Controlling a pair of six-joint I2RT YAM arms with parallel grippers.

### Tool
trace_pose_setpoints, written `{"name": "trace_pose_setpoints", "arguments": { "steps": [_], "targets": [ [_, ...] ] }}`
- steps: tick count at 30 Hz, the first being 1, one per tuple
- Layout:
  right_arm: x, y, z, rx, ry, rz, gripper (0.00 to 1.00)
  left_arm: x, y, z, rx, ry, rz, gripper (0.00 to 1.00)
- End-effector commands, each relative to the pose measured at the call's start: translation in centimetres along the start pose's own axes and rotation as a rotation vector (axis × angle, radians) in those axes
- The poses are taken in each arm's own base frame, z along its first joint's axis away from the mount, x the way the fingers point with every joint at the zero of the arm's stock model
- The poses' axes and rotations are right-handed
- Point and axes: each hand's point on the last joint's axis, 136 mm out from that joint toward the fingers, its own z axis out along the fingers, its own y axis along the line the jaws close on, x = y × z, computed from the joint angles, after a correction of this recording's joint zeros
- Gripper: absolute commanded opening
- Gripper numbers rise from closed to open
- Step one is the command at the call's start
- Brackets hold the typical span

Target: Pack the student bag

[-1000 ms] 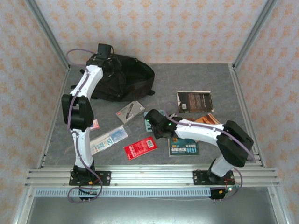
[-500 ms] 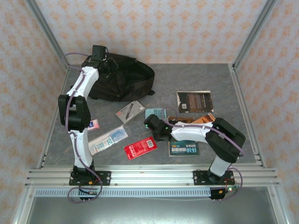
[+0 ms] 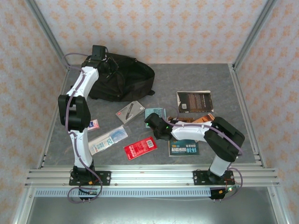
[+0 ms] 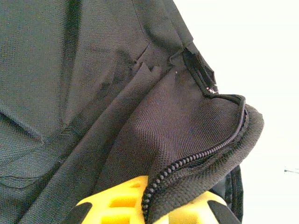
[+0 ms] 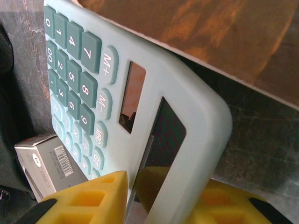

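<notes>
**Both arms down on their items**

The left gripper (image 3: 106, 64) is pressed into the top of the black backpack (image 3: 128, 81). The right gripper (image 3: 153, 122) meets the near edge of a pale teal calculator (image 3: 156, 112). Left of its fingers lies a grey case (image 3: 130, 110), and nearer the bases a red packet (image 3: 140, 148). To the right are an orange book (image 3: 206, 118) and a teal booklet (image 3: 183, 149), and beyond them a dark book (image 3: 194, 101).

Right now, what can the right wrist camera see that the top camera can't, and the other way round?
Right wrist: readable key labels on the calculator, and the right tool's yellow fingers pinching its edge. Top: the red packet, the black book and the teal booklet. Both: the calculator, the grey box and the brown book.
</notes>
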Motion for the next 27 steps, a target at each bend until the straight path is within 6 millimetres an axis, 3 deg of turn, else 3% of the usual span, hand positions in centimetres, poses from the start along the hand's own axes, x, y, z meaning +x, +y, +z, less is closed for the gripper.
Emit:
{"name": "trace_pose_setpoints", "arguments": {
  "steps": [1,10,21,27],
  "targets": [
    [-0.8,0.3,1.0,-0.022,-0.036,0.005,0.3,-0.4,-1.6,-1.8,0.056,-0.017,-0.003,0.0],
    [-2.2,1.3,0.7,-0.059,-0.062,0.028,0.19,-0.4,-1.6,-1.8,0.053,-0.019,0.003,0.0],
    [-6.6,4.4,-3.0,-0.126,-0.139,-0.074,0.0,-0.9,-2.6,-3.2,0.074,-0.038,0.024,0.0],
    [-11.5,8.7,-8.5,-0.102,-0.294,-0.396,0.0,-0.6,-4.8,-5.4,0.1,-0.058,0.092,0.0]
  ]
}}
